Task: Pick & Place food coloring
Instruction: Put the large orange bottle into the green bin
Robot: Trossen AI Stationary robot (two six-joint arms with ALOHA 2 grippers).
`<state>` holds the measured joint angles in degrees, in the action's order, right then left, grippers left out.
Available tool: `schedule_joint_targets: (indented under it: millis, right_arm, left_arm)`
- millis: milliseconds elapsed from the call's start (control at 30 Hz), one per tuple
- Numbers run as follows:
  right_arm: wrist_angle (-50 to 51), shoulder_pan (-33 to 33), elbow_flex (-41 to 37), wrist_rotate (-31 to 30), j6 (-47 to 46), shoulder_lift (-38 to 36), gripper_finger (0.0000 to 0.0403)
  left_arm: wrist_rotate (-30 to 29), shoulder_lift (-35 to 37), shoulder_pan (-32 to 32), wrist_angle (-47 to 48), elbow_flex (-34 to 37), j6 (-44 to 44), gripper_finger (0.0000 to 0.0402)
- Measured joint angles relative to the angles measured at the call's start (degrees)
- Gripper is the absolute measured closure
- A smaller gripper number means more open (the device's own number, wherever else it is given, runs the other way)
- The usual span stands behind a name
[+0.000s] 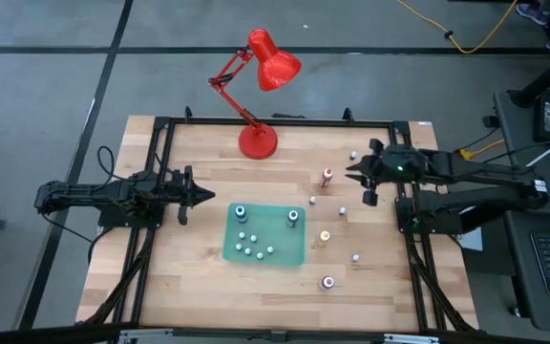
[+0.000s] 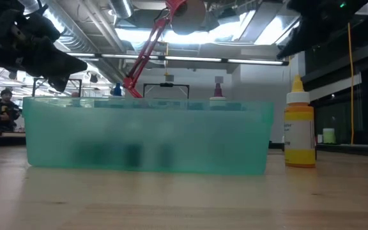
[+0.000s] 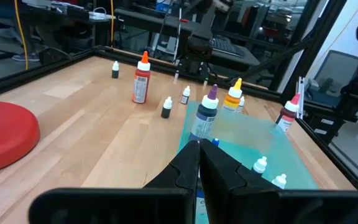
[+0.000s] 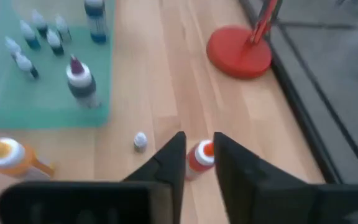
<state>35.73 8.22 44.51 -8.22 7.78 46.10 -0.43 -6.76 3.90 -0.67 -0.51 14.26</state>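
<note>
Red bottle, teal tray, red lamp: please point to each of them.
Red bottle (image 1: 327,177): high view, on its body.
Teal tray (image 1: 282,251): high view, on bare floor.
Red lamp (image 1: 258,141): high view, on its round base.

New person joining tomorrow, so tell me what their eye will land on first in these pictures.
First the red desk lamp, its base at the table's far edge. Next the green tray mid-table, holding two bigger bottles and several tiny ones, with more bottles scattered on the wood to its right. The right gripper hangs open over a red bottle; the left gripper waits shut at the tray's left.
</note>
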Motion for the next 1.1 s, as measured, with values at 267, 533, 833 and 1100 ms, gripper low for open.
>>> schedule_joint_targets:
  millis: [267, 533, 833, 1100]
  right_arm:
    - [0.07, 9.06, 0.0, 5.92, 1.51, 7.63, 0.0184]
    - [-2.37, 13.88, 0.0, 9.32, -0.01, 19.27, 0.0101]
    - [-11.0, 14.94, 0.0, 12.49, -1.52, 32.64, 0.0091]
    - [-13.46, 14.92, 0.02, 12.45, -2.25, 38.84, 0.0091]
  left_arm:
    - [0.0, 0.01, 0.0, 0.0, 0.0, 0.0, 0.0393]
    - [0.0, 0.01, 0.0, 0.0, 0.02, 0.0, 0.0389]
    - [0.0, 0.0, 0.0, 0.0, 0.02, 0.0, 0.0393]
    - [0.02, 0.01, 0.0, -0.06, 0.02, 0.0, 0.039]
